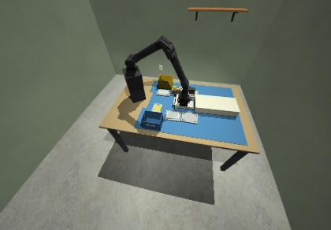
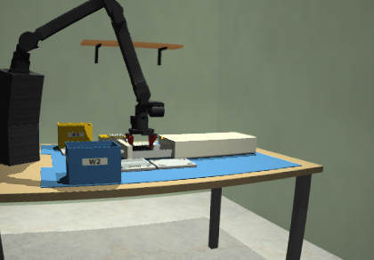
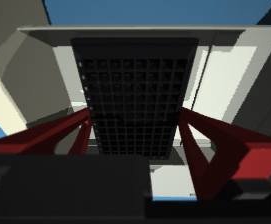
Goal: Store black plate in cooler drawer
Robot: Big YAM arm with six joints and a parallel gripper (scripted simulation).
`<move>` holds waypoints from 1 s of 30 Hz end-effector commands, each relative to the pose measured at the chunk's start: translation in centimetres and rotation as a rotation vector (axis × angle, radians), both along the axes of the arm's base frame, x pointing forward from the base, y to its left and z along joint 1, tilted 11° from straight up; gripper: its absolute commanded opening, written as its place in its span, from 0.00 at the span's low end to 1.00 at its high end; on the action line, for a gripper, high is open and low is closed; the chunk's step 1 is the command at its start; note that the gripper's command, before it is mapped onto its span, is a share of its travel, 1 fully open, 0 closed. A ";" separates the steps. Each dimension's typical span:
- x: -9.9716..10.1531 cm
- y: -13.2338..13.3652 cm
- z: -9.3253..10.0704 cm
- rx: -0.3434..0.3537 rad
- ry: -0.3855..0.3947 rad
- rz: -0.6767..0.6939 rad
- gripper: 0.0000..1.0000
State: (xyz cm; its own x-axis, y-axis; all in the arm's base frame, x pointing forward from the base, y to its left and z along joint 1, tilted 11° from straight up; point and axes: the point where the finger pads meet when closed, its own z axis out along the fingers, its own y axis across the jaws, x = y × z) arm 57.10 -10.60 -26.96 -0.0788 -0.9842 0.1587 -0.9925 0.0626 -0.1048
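The black plate (image 3: 133, 102), a dark grid of small wells, fills the middle of the wrist view between my red fingers. My gripper (image 3: 134, 111) is shut on the black plate across its short sides. It holds the plate low over the open drawer (image 1: 184, 104) of the cream cooler (image 1: 217, 104). In the side view the gripper (image 2: 142, 140) sits down between the drawer's walls (image 2: 144, 148), next to the cooler's front (image 2: 209, 143). The drawer's pale floor shows on both sides of the plate in the wrist view. I cannot tell whether the plate touches the floor.
A blue bin W2 (image 2: 94, 162) stands at the mat's front left, a yellow bin (image 2: 75, 134) behind it. Two pale work nests (image 2: 158, 163) lie in front of the drawer. The arm's black base (image 1: 134, 84) stands at the left.
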 end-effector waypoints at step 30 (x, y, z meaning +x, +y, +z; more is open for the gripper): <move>1.9 -1.0 0.4 -0.003 -0.048 -0.003 0.00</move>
